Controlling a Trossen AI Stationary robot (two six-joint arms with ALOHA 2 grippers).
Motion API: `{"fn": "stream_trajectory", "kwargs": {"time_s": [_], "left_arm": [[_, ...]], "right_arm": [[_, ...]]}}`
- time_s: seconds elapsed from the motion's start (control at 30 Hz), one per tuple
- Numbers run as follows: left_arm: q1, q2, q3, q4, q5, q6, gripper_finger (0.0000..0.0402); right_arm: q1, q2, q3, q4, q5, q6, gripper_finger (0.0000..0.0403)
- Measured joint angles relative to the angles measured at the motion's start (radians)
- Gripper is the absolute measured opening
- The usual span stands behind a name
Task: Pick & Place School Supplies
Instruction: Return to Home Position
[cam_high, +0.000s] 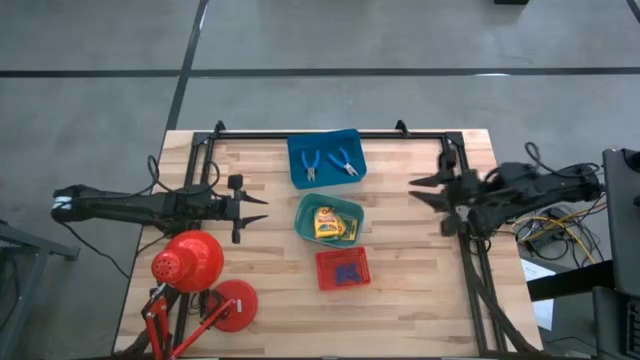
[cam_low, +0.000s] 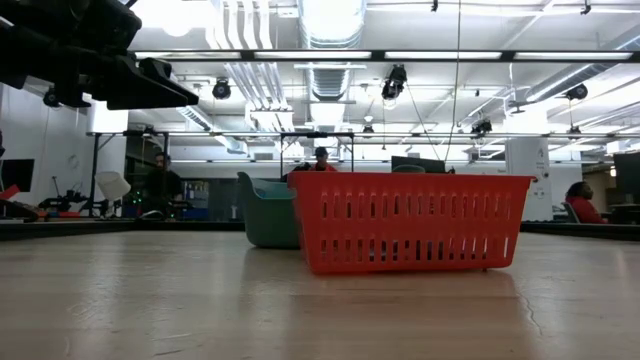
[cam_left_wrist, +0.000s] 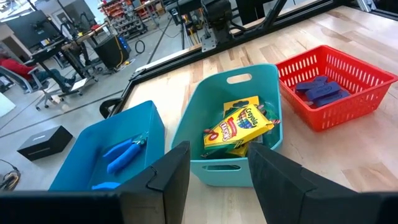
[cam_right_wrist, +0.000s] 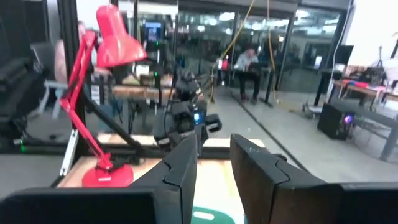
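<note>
Two blue-handled scissor-like tools (cam_high: 326, 162) lie in the blue tray (cam_high: 300, 178) at the table's far middle. Yellow-and-green boxes (cam_left_wrist: 239, 127) lie stacked in the green tray (cam_high: 305, 215). Dark blue blocks (cam_left_wrist: 320, 90) lie in the red tray (cam_high: 325, 282). My left gripper (cam_high: 262, 208) hovers open left of the green tray, pointing toward it, with nothing between its fingers (cam_left_wrist: 177, 171). My right gripper (cam_high: 415, 188) is raised at the table's right side, pointing left, open with nothing between its fingers (cam_right_wrist: 183, 168).
A red desk lamp (cam_high: 190, 262) stands on the near left corner, its base (cam_high: 232, 305) by the front edge. A black frame (cam_high: 330, 133) runs along the far edge and down both sides. Bare wood lies between the trays and each gripper.
</note>
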Motion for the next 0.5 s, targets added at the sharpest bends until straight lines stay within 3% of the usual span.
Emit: {"fn": "stream_trajectory", "kwargs": {"time_s": [0.33, 0.5], "left_arm": [[0.001, 0.000, 0.000, 0.000, 0.000, 0.000, 0.0168], [0.000, 0.000, 0.000, 0.000, 0.000, 0.000, 0.0168]], "right_arm": [[0.000, -0.373, -0.239, -0.089, 0.002, 0.219, 0.0083], [0.000, -0.516, -0.382, -0.115, 0.008, 0.210, 0.0077]]}}
